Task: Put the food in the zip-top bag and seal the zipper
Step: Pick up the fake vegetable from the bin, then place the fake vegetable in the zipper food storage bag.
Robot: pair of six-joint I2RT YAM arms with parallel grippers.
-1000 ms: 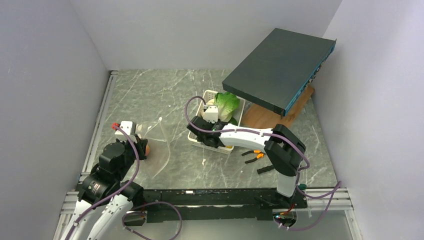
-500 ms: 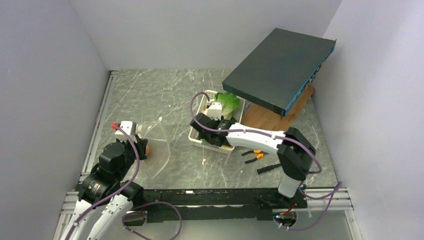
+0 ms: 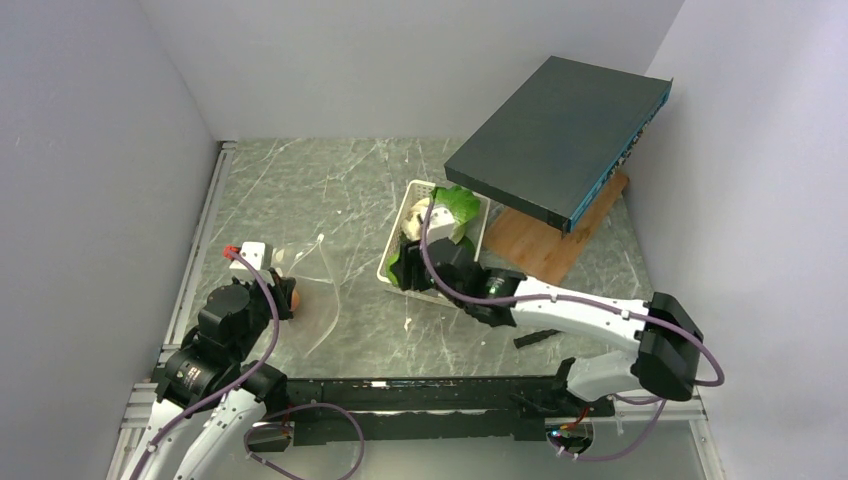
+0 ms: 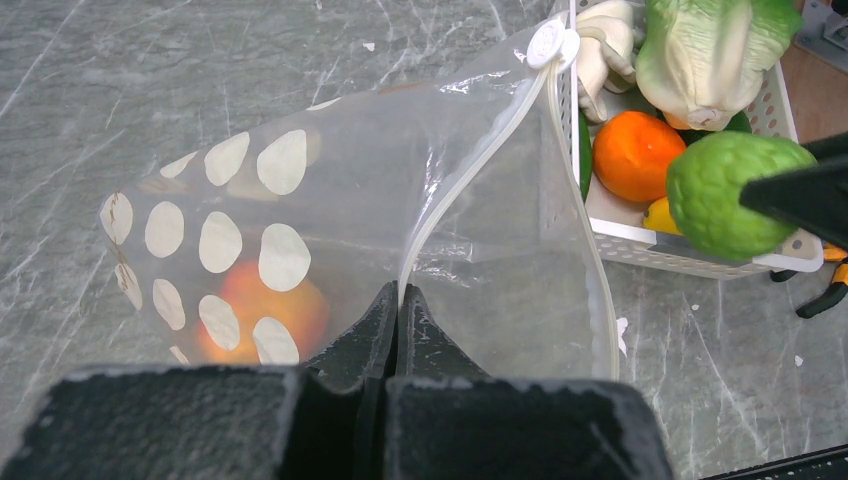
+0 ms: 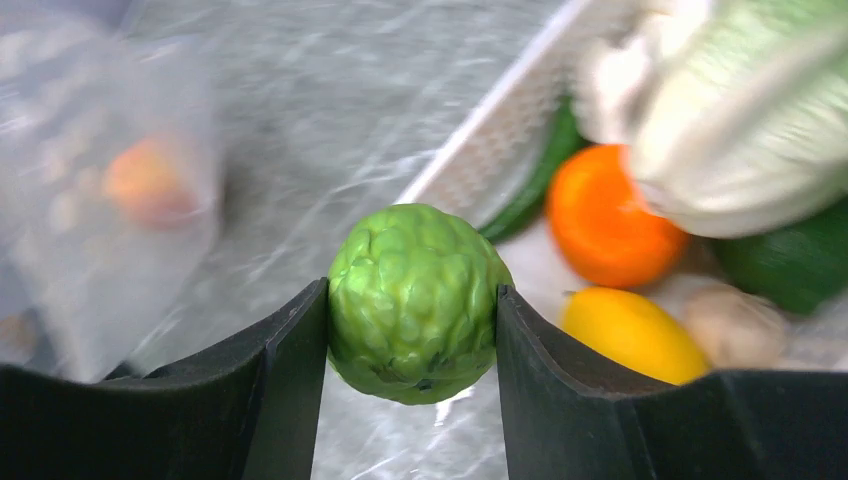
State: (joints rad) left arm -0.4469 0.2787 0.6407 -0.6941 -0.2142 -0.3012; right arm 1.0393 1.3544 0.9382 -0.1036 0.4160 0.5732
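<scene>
The clear zip-top bag [image 4: 330,200] hangs from my left gripper with white dots on one face and a peach [image 4: 265,310] inside; its mouth faces the basket. My left gripper [image 4: 398,300] is shut on the bag's whitish zipper strip [image 4: 470,150]. My right gripper [image 5: 413,330] is shut on the bumpy green lime [image 5: 415,300] and holds it above the table at the white basket's near left corner [image 3: 392,278]. The lime also shows in the left wrist view [image 4: 735,195]. An orange [image 5: 610,220], lemon [image 5: 635,335], lettuce [image 5: 740,120], mushroom [image 4: 605,40] and dark green vegetable [image 5: 790,265] lie in the basket.
A dark flat box [image 3: 560,130] leans on a wooden board [image 3: 545,245] at the back right, overhanging the basket's far end. A black tool [image 3: 530,338] lies under the right arm. Grey walls stand on three sides.
The right gripper has risen out of the basket with the lime. The left gripper and bag have not moved.
</scene>
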